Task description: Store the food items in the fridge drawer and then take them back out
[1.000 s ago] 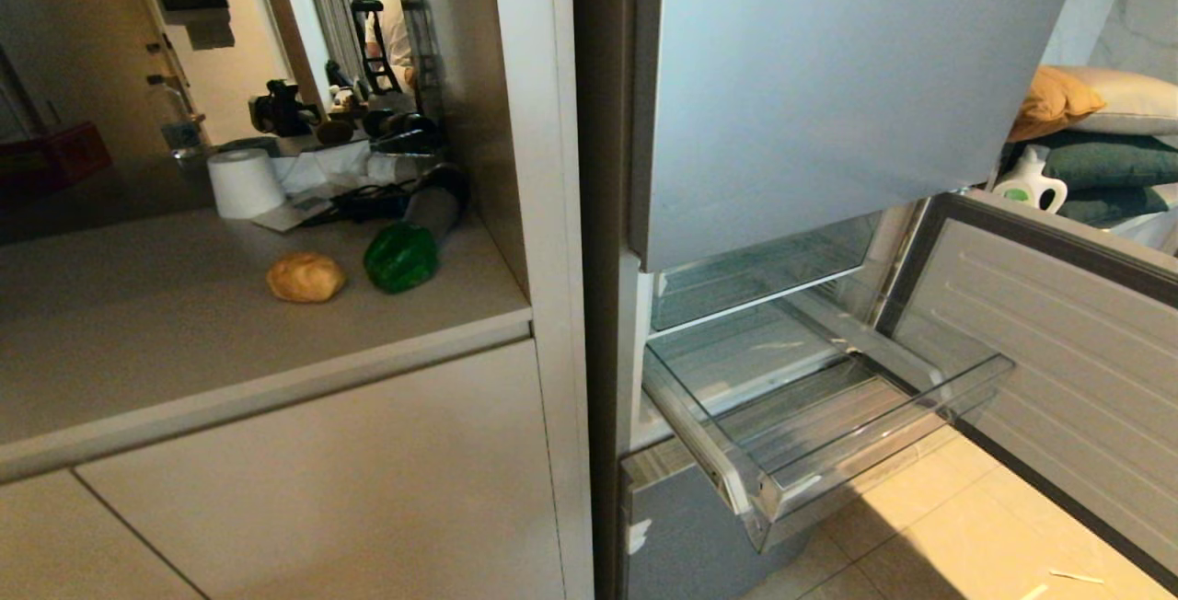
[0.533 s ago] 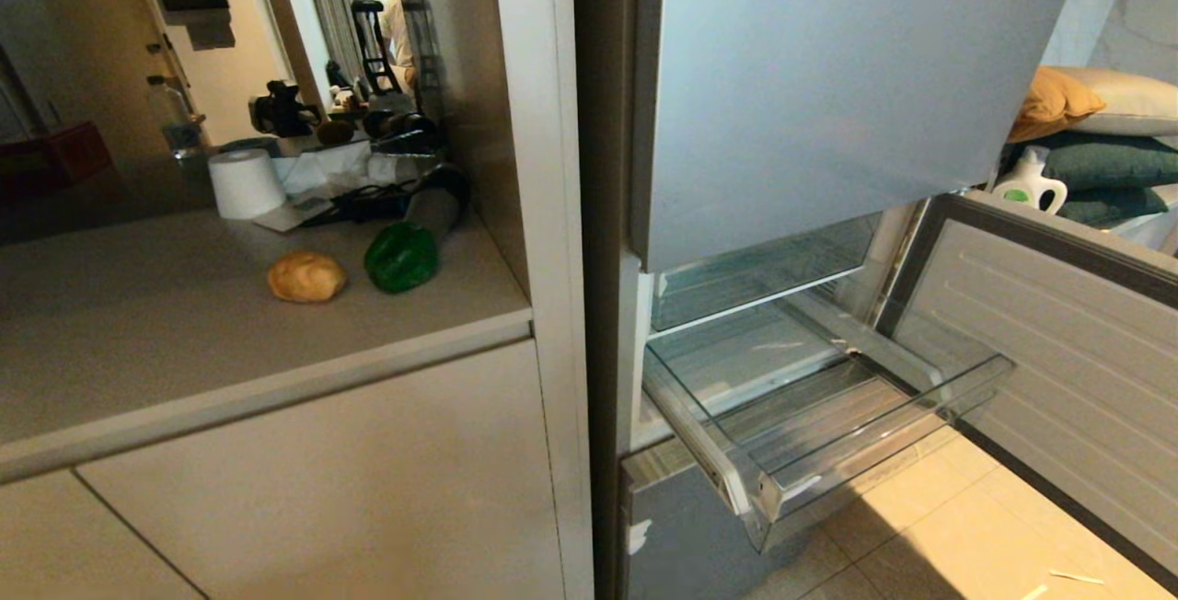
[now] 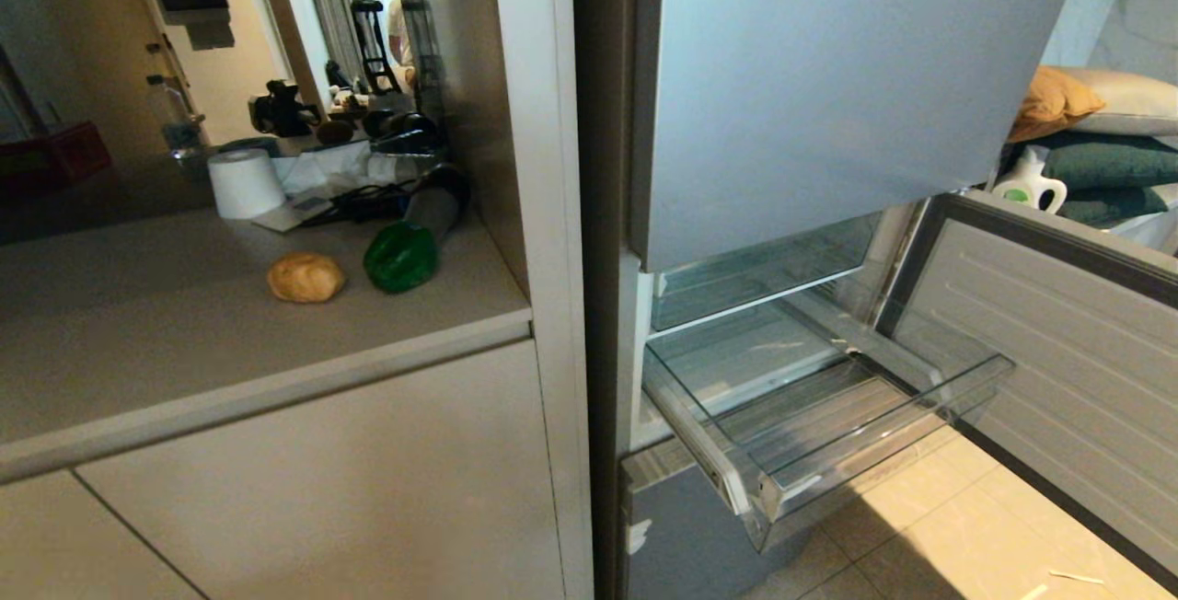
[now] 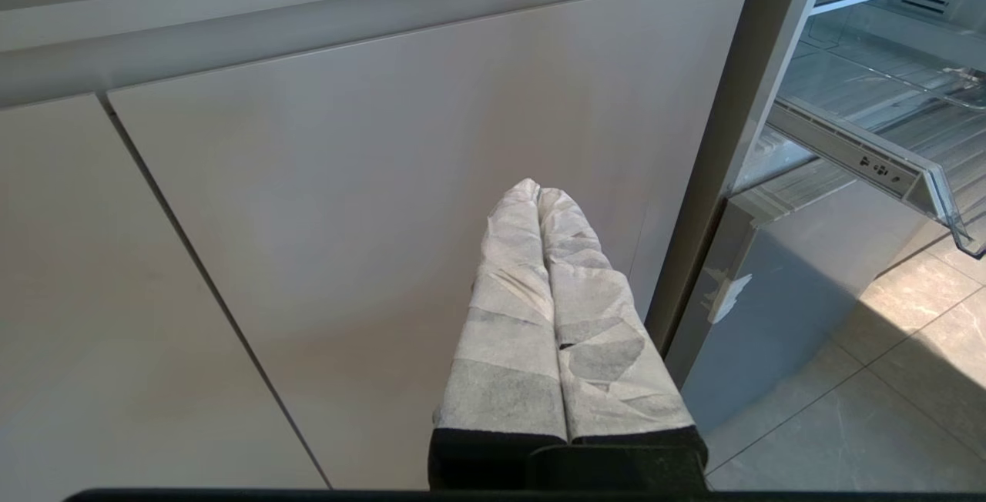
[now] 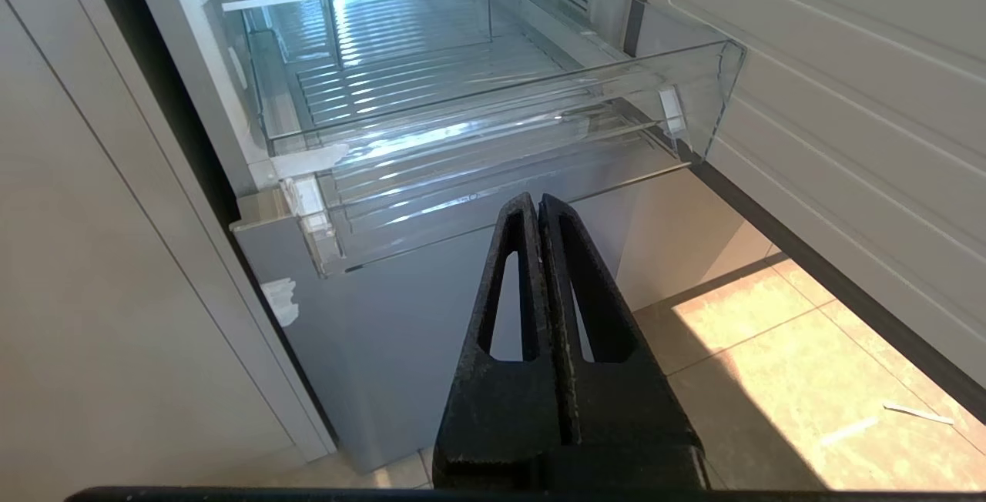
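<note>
Two food items lie on the beige counter [image 3: 184, 370] left of the fridge: a golden-brown roundish lump [image 3: 306, 277] and, just to its right, a glossy green bell pepper [image 3: 400, 257]. The fridge drawer [image 3: 828, 425] is a clear plastic bin, pulled out and empty; in the right wrist view the drawer [image 5: 501, 140] shows its ribbed floor. My right gripper [image 5: 537, 200] is black and shut on nothing, low in front of the drawer's front wall. My left gripper [image 4: 538, 192], wrapped in white tape, is shut and empty before the cabinet door [image 4: 385, 202]. Neither gripper shows in the head view.
A toilet roll [image 3: 245, 183] and dark clutter stand at the counter's back; a water bottle [image 3: 170, 112] and a red box [image 3: 55, 154] show only in the mirror there. The middle fridge door [image 3: 1058, 379] hangs open to the right, under the shut top door [image 3: 828, 75]. The lowest front [image 3: 681, 536] is shut.
A person far at the back has shifted a little. Both arms, the food items and the drawer have stayed where they were.
</note>
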Tool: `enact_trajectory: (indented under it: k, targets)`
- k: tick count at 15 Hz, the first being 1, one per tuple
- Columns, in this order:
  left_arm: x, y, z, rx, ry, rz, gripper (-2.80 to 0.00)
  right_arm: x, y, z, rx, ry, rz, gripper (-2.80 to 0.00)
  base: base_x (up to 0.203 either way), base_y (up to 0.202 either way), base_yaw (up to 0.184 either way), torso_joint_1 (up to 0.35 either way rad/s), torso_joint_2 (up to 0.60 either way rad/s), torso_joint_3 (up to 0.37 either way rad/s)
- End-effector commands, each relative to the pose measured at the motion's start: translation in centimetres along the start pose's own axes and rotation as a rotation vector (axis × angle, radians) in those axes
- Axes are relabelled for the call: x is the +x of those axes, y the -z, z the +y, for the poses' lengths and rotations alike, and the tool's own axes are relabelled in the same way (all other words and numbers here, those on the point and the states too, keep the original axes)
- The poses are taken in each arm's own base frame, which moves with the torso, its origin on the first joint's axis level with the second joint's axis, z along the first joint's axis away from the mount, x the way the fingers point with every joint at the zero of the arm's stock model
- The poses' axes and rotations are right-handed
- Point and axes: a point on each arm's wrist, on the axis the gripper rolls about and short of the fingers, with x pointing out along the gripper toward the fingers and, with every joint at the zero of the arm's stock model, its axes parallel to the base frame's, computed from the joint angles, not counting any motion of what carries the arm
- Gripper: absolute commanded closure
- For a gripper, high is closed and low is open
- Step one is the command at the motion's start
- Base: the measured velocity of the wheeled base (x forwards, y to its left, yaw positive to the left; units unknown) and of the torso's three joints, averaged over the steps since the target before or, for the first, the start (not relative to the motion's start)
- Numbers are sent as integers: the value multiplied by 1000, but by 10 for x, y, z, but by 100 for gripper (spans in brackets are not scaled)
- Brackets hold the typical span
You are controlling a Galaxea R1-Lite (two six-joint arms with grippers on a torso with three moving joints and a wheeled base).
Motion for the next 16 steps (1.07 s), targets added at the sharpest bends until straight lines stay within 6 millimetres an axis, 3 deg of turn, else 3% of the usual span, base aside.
enact_trajectory:
  k: [1,5,16]
  targets:
    - [1,3,0,0,0,10,0,0,0,0,2,0,1,0,0,0,0,0,0,0]
    - [1,3,0,-1,0,10,0,0,0,0,3,0,1,0,2,2,34,4,1,2]
    - [1,3,0,0,0,10,0,0,0,0,6,0,1,0,1,-7,174,1,2,3]
